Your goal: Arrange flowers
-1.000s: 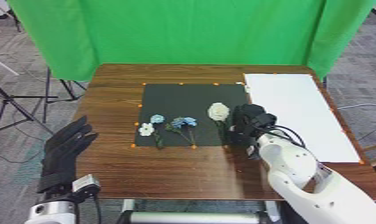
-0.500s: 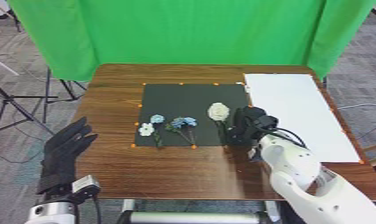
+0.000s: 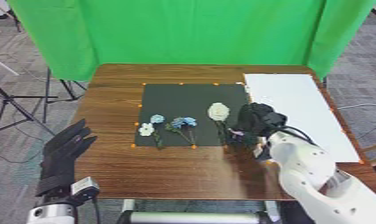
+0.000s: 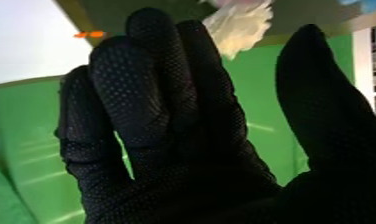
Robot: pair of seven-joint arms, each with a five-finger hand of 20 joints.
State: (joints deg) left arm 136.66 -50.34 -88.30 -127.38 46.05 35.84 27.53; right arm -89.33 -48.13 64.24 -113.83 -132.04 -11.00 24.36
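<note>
In the head view my right hand [image 3: 258,118] is over the right edge of the dark mat [image 3: 198,92], just right of a large white flower [image 3: 218,111]. A small pinkish-purple flower [image 3: 236,133] lies beside it, partly hidden. Farther left on the mat are blue flowers [image 3: 184,122], another blue bloom [image 3: 157,119] and a small white flower [image 3: 146,130]. My left hand [image 3: 64,150] is open off the table's left side. In the right wrist view, my right hand [image 4: 176,135] has straight fingers, thumb apart, holding nothing; the white flower [image 4: 239,27] is beyond the fingertips.
A white sheet [image 3: 295,100] covers the right part of the brown table [image 3: 167,172]. Orange markers line the mat's border. A green curtain [image 3: 202,35] hangs behind the table, and a black tripod [image 3: 26,97] stands on the left.
My right hand has shifted slightly to the right, away from the large white flower, and the pinkish-purple flower has come into sight. The left hand has stayed in place.
</note>
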